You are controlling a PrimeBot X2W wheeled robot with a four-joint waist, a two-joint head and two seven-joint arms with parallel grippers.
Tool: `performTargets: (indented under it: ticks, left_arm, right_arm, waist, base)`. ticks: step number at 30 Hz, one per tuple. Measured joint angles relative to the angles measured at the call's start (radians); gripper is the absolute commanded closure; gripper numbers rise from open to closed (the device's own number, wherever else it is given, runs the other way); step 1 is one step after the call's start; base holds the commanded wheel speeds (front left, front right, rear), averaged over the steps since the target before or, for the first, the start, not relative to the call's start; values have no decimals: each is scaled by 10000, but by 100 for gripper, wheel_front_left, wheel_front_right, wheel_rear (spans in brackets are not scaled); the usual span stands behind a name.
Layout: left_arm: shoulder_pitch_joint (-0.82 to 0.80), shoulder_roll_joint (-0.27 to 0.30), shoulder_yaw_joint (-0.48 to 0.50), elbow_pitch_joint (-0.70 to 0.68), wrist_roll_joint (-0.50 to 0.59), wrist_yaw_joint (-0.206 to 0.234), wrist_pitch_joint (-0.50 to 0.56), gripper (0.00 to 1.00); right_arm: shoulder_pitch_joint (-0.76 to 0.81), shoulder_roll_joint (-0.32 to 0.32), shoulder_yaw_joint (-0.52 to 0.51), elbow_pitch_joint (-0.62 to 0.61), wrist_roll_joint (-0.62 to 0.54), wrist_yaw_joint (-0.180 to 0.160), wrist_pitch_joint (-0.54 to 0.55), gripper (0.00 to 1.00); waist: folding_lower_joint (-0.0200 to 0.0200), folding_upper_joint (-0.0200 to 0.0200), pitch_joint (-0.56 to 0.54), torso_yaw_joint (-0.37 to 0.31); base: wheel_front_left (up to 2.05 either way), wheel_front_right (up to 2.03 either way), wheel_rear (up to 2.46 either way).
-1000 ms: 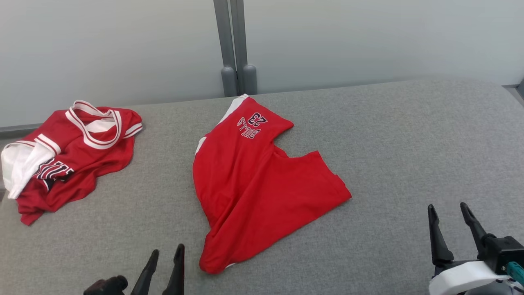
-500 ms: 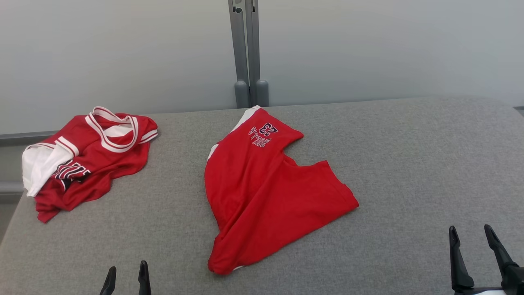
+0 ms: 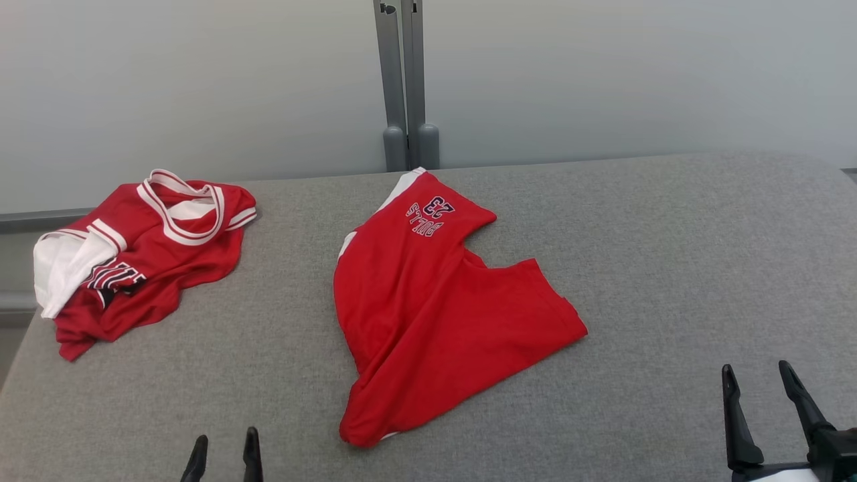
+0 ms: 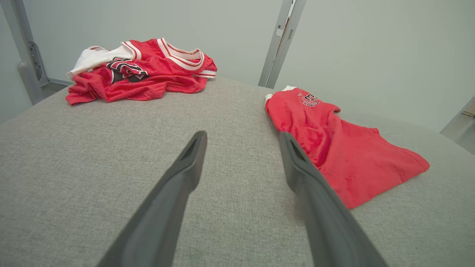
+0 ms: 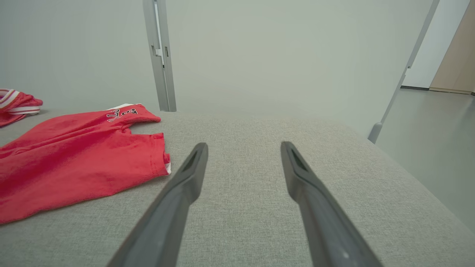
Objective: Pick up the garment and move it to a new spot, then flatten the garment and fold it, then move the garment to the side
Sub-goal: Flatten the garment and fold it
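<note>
Two red garments lie on the grey padded table [image 3: 669, 234]. Red shorts [image 3: 435, 301] printed "BULLS 23" are spread in the middle, with some creases; they also show as shorts [image 4: 341, 155] and shorts [image 5: 74, 159]. A red jersey [image 3: 147, 254] with white trim lies crumpled at the far left, also seen as jersey [image 4: 148, 74]. My left gripper [image 3: 225, 436] stands open at the near edge, left of the shorts' lower end, holding nothing [image 4: 242, 134]. At the near right, my right gripper [image 3: 755, 367] is open and empty, apart from the shorts [image 5: 243, 144].
A grey double post [image 3: 402, 80] rises behind the table in front of a pale wall. The jersey hangs close to the table's left edge [image 3: 27, 335]. Right of the table the surface drops to the floor [image 5: 426, 148]. Bare fabric lies right of the shorts.
The head camera has shifted, so the whole picture sits differently. Both grippers show lower in the view than a second ago, still open. Neither garment has moved on the table.
</note>
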Motion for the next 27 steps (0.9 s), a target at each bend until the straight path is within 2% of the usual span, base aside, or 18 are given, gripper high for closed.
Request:
performTargets:
  ticks: [4,7,11,19,27]
  left_arm:
    - [-4,-2,-558,464,382,-2,0,0]
    - [-171,144,-1342,1058,548,-2,2,0]
    - [-863,623,-2104,1542,550,-19,0,0]
    - [-2278,949,-3453,2778,658,-19,2,0]
    - [-2780,1266,-4600,2989,251,-19,2,0]
  right_arm:
    - [-164,-173,332,190,-17,0,-2,0]
    - [-583,-430,625,784,-153,0,-2,0]
    - [-1452,-775,1012,1879,-345,0,-2,0]
    - [-3324,-1085,1956,3544,-489,0,0,0]
    - [-3994,-1179,2525,4048,-428,2,-2,0]
  waist:
    - [0,0,74,-12]
    - [0,0,240,-46]
    - [0,0,565,-65]
    - [1,0,1578,36]
    - [1,0,2267,214]
  base:
    - [0,0,0]
    - [0,0,0]
    - [0,0,0]
    - [0,0,0]
    - [0,0,0]
